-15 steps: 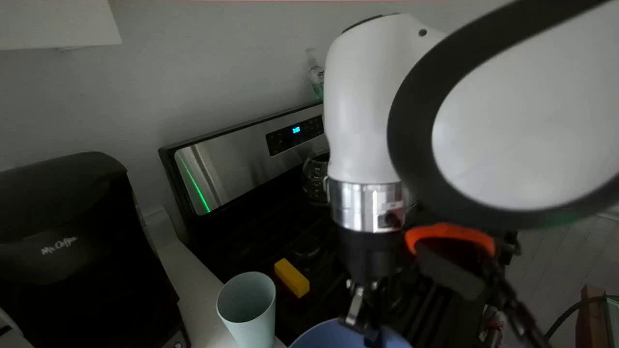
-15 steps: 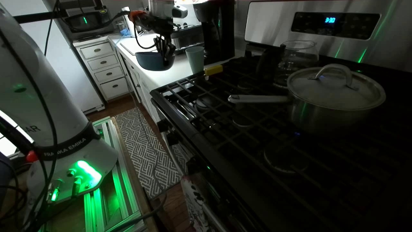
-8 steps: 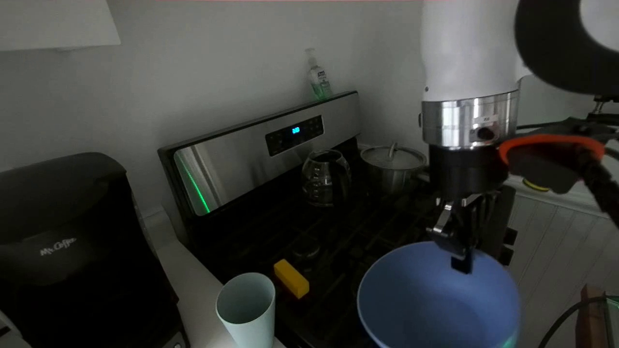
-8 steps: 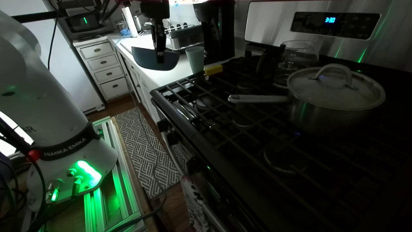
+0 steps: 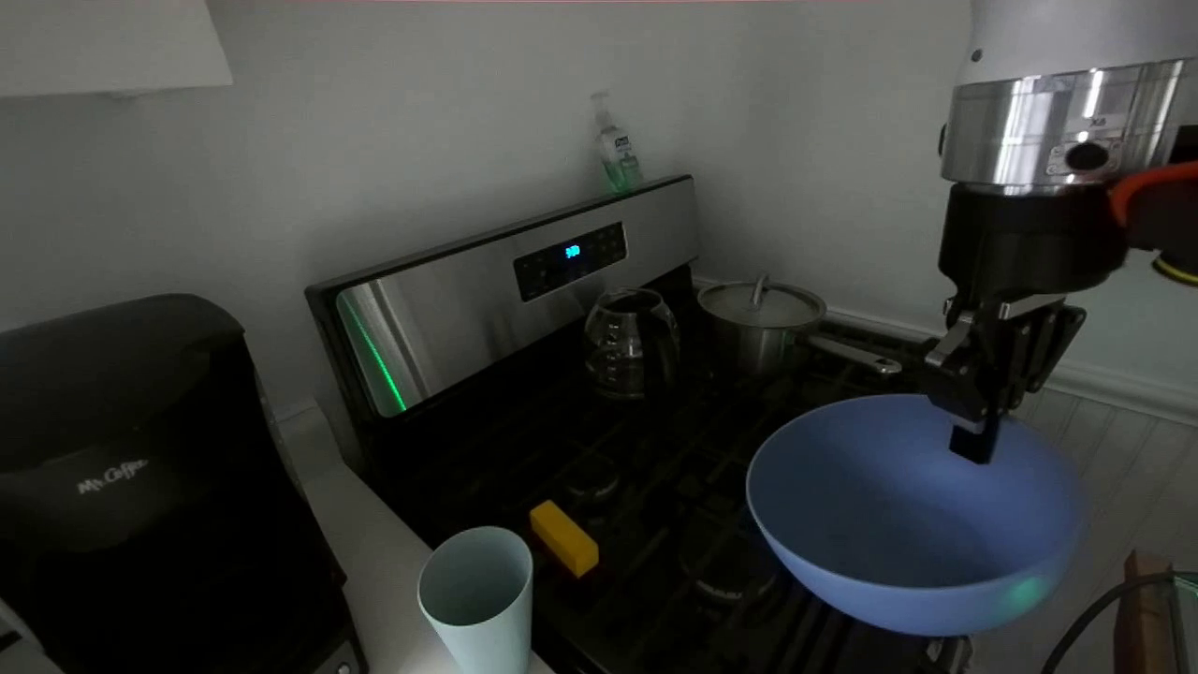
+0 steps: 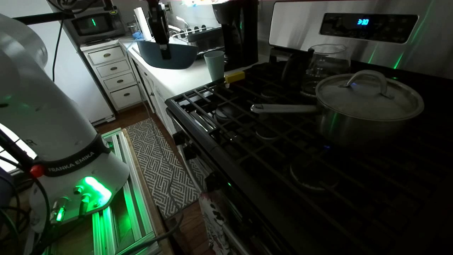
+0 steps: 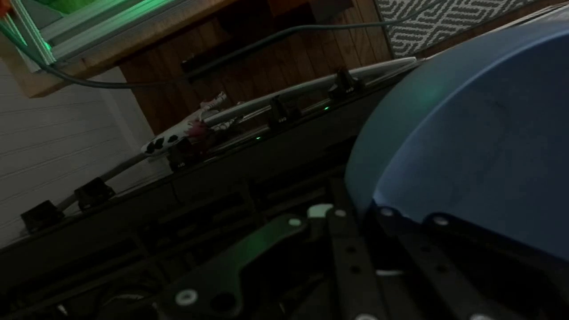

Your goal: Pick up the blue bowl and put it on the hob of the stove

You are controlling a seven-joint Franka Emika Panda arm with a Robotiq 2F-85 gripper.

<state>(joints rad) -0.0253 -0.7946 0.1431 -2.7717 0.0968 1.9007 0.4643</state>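
Bowl [image 5: 898,515]: was up in the air, blue, mouth up; in an exterior view it was at the near right and hid part of the hob [image 5: 655,487]; I could not tell if it was straight above the hob;
Claw [image 7: 363,215]: was narrow, holding the bowl by its rim; in an exterior view one black finger [image 5: 973,445] was inside the bowl; in the wrist view the rim sat between the fingers;
Arm [image 5: 1058,122]: was white, silver and black; hung at the right, above the bowl;
Hob: was black, with round burners [image 6: 227,112]; so dark that small bits were hard to see;
Pot [image 5: 760,337]: was shiny, on the hob at the far right in an exterior view; its lid [image 5: 772,304] was on;
Jug [image 5: 622,351]: was clear glass, on the hob just left of the pot;
Cup [image 5: 479,599]: was pale green, near left in an exterior view, on the white counter [image 5: 370,538];
Block [image 5: 564,538]: was yellow, on the hob near the cup;
Coffee maker [image 5: 150,468]: was big and black, at the left;
Back panel [image 5: 449,337]: was shiny and far; it had blue numbers [image 5: 573,252], and a bottle [image 5: 618,159] stood on top.
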